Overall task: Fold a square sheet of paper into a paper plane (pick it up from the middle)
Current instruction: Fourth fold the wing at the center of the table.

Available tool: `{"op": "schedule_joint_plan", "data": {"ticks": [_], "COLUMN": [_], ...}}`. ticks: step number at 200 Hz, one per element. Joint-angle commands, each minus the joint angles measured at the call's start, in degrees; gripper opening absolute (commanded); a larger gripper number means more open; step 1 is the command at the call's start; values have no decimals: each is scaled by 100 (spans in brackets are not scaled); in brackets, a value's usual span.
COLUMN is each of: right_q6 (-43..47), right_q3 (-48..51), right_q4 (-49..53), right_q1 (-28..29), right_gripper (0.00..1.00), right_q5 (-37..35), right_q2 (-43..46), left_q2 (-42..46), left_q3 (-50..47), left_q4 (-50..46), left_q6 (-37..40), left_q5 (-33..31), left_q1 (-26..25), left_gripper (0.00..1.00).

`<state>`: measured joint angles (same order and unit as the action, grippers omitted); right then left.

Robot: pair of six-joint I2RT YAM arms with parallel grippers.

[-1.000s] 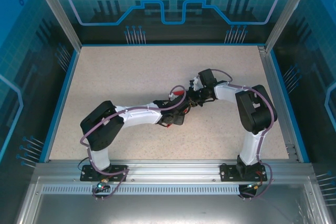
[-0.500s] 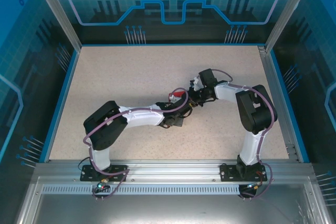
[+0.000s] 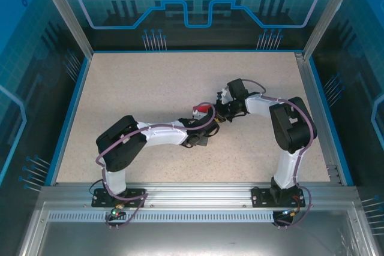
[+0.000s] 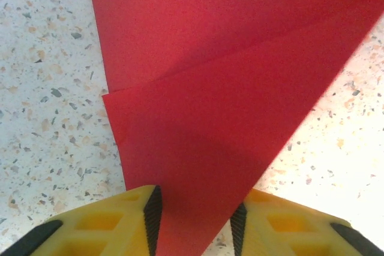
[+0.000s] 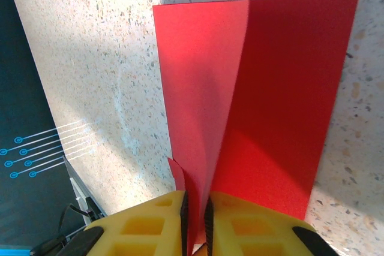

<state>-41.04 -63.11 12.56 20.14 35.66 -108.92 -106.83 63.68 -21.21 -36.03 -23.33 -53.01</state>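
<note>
- Nearby, at 6 o'clock in the right wrist view: right gripper (image 5: 195, 214) pinched almost together on a raised ridge of the red sheet of paper (image 5: 282, 106), probably to keep the centre crease upright and steady.
- Likewise at 6 o'clock in the left wrist view: left gripper (image 4: 195, 226) with jaws apart, straddling the narrowing end of the sheet. Impossible to tell whether pressing on it; likely placed to pin or smooth a fold.
- Farther, toward 12 o'clock: one layer folded diagonally over another, its edge running from 9 to 2 o'clock. Judged a nose fold, partway done.
- Beyond, from above: sheet just right of centre on the speckled table (image 3: 150, 82), between both wrists; no plane shape yet.
</note>
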Motion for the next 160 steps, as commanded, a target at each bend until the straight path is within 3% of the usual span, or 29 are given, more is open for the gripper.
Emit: {"op": "schedule_joint_plan", "data": {"ticks": [1, 99, 128, 160], "right_q6": [43, 26, -16, -23], "right_q3": [-140, -113, -131, -140], "right_q4": [105, 111, 80, 104], "right_q1": [-80, -82, -80, -77], "right_gripper": [18, 17, 10, 10], "right_q5": [152, 104, 108, 127], "right_q2": [20, 28, 29, 39], "left_q2": [-13, 124, 264, 311], "left_q3": [-30, -14, -78, -198], "left_q4": [-107, -37, 24, 109], "left_q6": [15, 229, 365, 505], "left_q5": [-163, -216, -315, -448], "left_q1": [-42, -42, -45, -42], "left_gripper": [34, 20, 30, 38]}}
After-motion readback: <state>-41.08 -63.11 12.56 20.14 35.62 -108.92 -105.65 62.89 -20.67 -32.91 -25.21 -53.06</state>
